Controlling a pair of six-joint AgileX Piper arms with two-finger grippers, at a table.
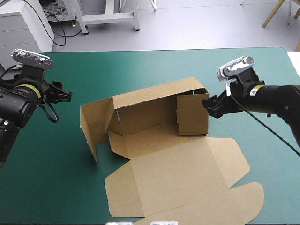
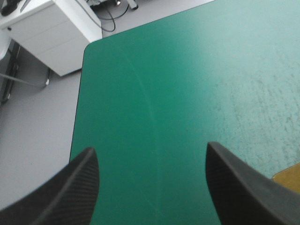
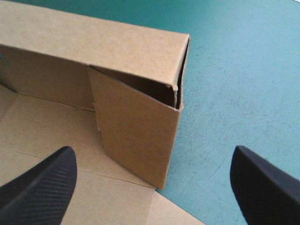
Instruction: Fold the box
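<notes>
The brown box [image 1: 159,117] lies mid-table, half formed. Its back wall [image 3: 93,42] stands up, a left wall [image 1: 91,126] is raised, and the lid [image 1: 187,178] lies flat toward the near edge. At the right end a side flap [image 3: 136,136] stands folded inward against the back wall. My right gripper [image 1: 207,105] hovers just off that right end, open, with the flap's outer edge ahead between its fingers [image 3: 152,152]. My left gripper [image 1: 64,93] hangs open, well left of the box, over bare cover [image 2: 151,149]. Only a corner of the box [image 2: 288,180] shows in the left wrist view.
The teal-green cover [image 1: 47,178] stretches bare to the left of the box and to its right [image 1: 262,70]. The table's far-left rounded corner [image 2: 86,47] lies ahead of the left gripper, with a white cabinet [image 2: 51,33] beyond it on the floor.
</notes>
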